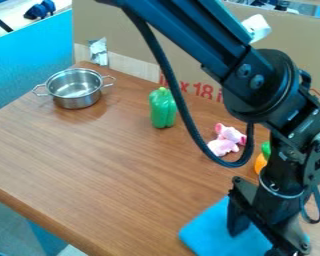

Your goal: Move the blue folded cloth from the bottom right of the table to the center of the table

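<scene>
At the lower right, the black gripper (255, 242) hangs over a blue cloth (206, 232) lying flat near the table's front edge. Its fingers stand wide apart with nothing seen between them, and its body hides part of the cloth. Whether the fingertips touch the cloth, I cannot tell. Behind the wrist, an orange object with a green top (260, 163) is partly hidden. Farther back lies a pink plush toy (223, 146), partly behind the arm's hanging cable. A green bell pepper (163, 108) stands upright near the middle. At the back left sits a silver two-handled pot (78, 101).
The brown wooden table (102, 165) ends in a slanting front edge at the lower left. A cardboard panel (132, 42) borders the back, and a blue panel (29, 60) rises at the left. The arm spans the upper right, its cable looping low over the table.
</scene>
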{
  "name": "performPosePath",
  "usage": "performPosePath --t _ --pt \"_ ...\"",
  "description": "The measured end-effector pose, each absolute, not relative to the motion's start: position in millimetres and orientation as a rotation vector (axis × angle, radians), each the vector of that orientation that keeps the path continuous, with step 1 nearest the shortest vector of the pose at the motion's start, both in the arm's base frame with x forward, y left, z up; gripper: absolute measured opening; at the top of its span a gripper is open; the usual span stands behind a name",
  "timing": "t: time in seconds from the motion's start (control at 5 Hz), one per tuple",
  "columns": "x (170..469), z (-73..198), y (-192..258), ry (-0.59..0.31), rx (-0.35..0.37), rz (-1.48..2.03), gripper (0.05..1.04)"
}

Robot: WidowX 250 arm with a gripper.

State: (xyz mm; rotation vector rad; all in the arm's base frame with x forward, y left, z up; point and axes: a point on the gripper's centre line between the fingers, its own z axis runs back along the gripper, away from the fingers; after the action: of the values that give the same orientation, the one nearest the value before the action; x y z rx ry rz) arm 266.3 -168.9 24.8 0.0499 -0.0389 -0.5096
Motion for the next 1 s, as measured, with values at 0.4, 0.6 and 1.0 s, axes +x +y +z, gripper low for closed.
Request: performPosePath --t 0.4,0.6,1.0 --pt "278.9 25.0 -131.0 -0.016 0.092 -0.465 1.002" --pt "287.1 30.4 -66.6 0.044 0.142 -0.359 1.001" --pt "269.2 54.2 19.7 0.095 0.066 -0.327 1.001"
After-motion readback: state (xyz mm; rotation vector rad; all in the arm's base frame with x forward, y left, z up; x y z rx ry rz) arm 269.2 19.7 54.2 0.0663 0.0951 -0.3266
